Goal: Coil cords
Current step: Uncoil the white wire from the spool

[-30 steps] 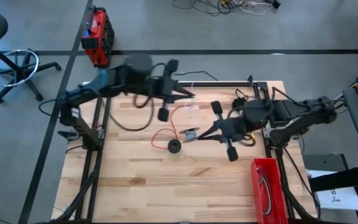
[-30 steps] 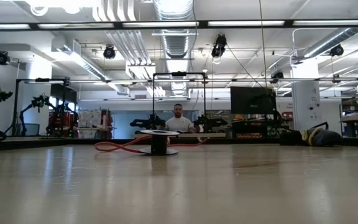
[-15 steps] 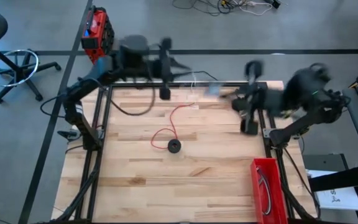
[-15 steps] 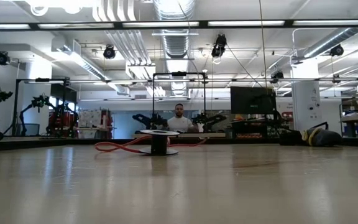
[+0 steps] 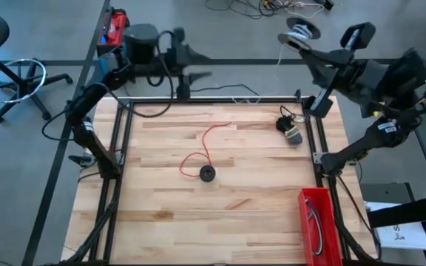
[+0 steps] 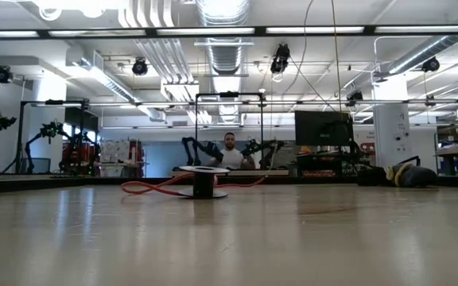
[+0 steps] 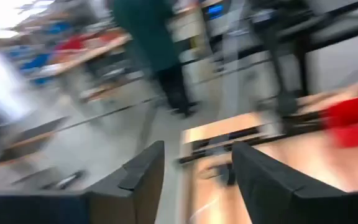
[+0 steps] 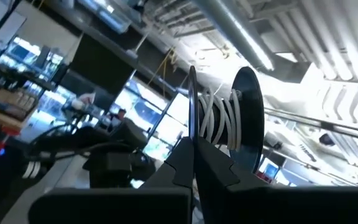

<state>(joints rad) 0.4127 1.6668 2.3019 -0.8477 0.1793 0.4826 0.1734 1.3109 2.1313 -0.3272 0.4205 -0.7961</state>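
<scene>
A red cord (image 5: 207, 140) lies in loose curves on the wooden table, one end at a small black spool (image 5: 208, 173) that stands on its flange; the low view shows the spool (image 6: 203, 181) too. A black cord (image 5: 288, 125) lies bunched by the table's right edge. My right gripper (image 5: 310, 50) is raised beyond the table's far right corner, shut on a spool (image 5: 299, 31) wound with white cord (image 8: 219, 118). My left gripper (image 5: 198, 65) hangs open beyond the far edge, touching nothing; its wrist view shows the gripper (image 7: 194, 149) with a clear gap. My right gripper pinches one flange's rim (image 8: 192, 134) of the white cord's spool between its two fingers. The spool is lifted clear of the table, standing out past the fingertips, with the white cord wound between its two flanges.
A red bin (image 5: 318, 222) with a dark cord in it stands at the table's near right corner. A red and black box (image 5: 114, 41) sits on the floor beyond the far left corner. A person (image 6: 229, 151) shows far behind the table in the low view.
My right gripper has gone from the table's middle up and toward the far right corner, carrying the white cord's spool clear of the table. My left gripper has drawn back up and past the far edge. The red cord and black spool have stayed put.
</scene>
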